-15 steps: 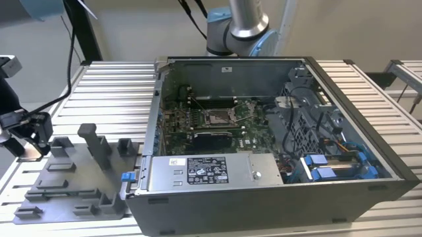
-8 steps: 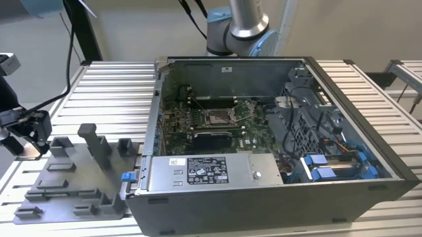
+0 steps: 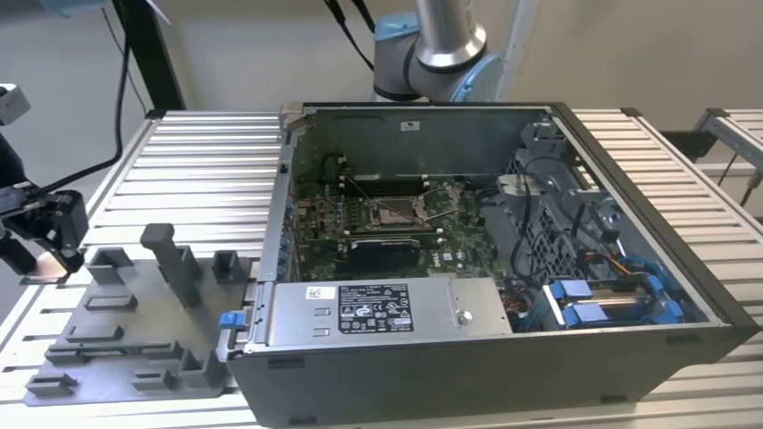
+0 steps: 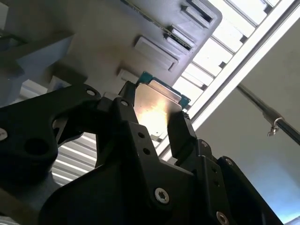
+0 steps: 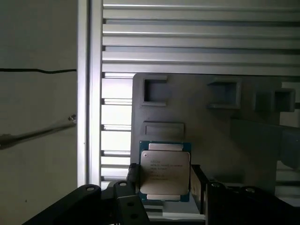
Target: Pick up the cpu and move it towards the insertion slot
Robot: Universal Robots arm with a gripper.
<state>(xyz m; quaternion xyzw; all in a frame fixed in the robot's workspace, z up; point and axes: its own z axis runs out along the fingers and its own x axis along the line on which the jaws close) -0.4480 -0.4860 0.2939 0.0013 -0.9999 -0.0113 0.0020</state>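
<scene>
The cpu point(image 5: 165, 171) is a thin square chip with a pale silvery face and a green edge. It sits clamped between the black fingers point(image 5: 132, 177) of my gripper point(image 5: 165, 182), and the second wrist view shows the cpu point(image 4: 157, 108) in the same hold of the gripper point(image 4: 153, 124). In the exterior view the gripper point(image 3: 46, 255) hangs at the far left, over the far left corner of the grey fixture plate point(image 3: 131, 331). The insertion slot point(image 3: 398, 212), with its shiny metal frame, lies on the motherboard inside the open computer case point(image 3: 667, 295), well to the exterior view's right of the gripper.
Grey upright blocks point(image 3: 173, 259) stand on the fixture plate between the gripper and the case. The case's metal wall point(image 3: 281, 206) and a silver power-supply box point(image 3: 381, 308) border the motherboard. The ribbed metal table point(image 3: 203, 161) lies under everything. The arm's base point(image 3: 435, 49) rises behind the case.
</scene>
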